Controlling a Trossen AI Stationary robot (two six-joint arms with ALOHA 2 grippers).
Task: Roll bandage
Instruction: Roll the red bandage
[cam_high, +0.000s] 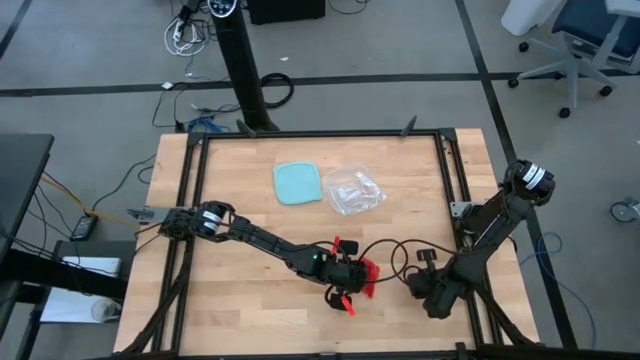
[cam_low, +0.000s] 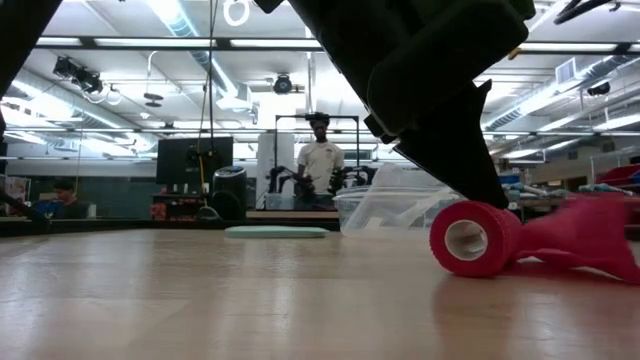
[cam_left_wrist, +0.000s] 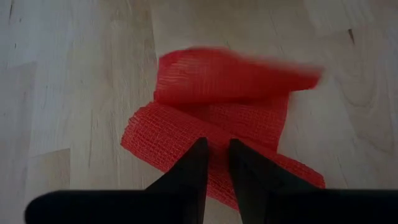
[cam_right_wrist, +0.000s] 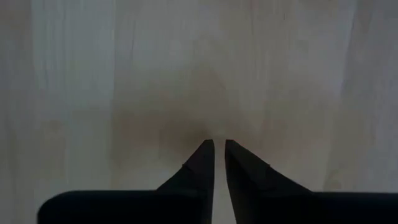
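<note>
Pressing the bandage (cam_left_wrist: 211, 106), left claw (cam_left_wrist: 216, 152) seems nearly shut.

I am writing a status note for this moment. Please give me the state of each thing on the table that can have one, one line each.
bandage: partly rolled, roll lying on its side, loose tail spread on the table.
left end effector: narrow gap between fingers, tips on the bandage's rolled part.
right end effector: nearly closed, empty, over bare wood.
blue container: lying flat, untouched.
plastic bag: crinkled, beside the container.
</note>
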